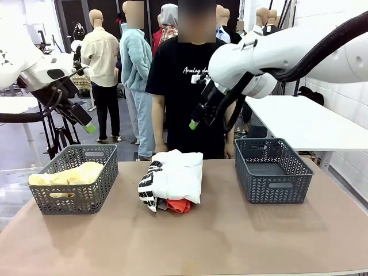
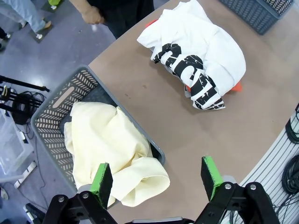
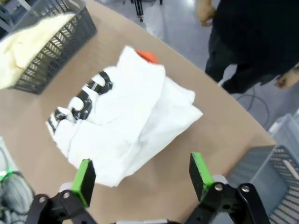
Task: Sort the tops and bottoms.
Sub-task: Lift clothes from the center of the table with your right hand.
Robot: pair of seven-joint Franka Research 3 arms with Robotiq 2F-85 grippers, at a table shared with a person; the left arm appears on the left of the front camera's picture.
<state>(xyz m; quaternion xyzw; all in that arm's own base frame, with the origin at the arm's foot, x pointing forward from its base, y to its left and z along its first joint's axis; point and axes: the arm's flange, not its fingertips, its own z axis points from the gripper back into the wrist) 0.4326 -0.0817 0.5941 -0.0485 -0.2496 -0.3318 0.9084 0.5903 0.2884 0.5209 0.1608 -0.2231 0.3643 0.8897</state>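
A pale yellow garment (image 1: 69, 174) (image 2: 107, 149) lies in the left grey basket (image 1: 73, 195). Mid-table sits a pile: a white garment (image 1: 181, 172) (image 3: 140, 116) on top, with bold black lettering at its left side, an orange-red one (image 1: 179, 205) (image 3: 148, 56) peeking from underneath, with a sliver of grey (image 1: 163, 204). My left gripper (image 1: 87, 125) (image 2: 156, 182) hangs open high over the left basket. Above the pile, in front of the person, my right gripper (image 1: 195, 122) (image 3: 141, 176) is open and holds nothing.
An empty grey basket (image 1: 271, 169) (image 3: 275, 186) stands at the table's right. A person in a black T-shirt (image 1: 184, 86) stands at the far edge behind the pile, hands down at their sides (image 3: 205, 11). Bare brown tabletop (image 1: 201, 241) stretches along the front.
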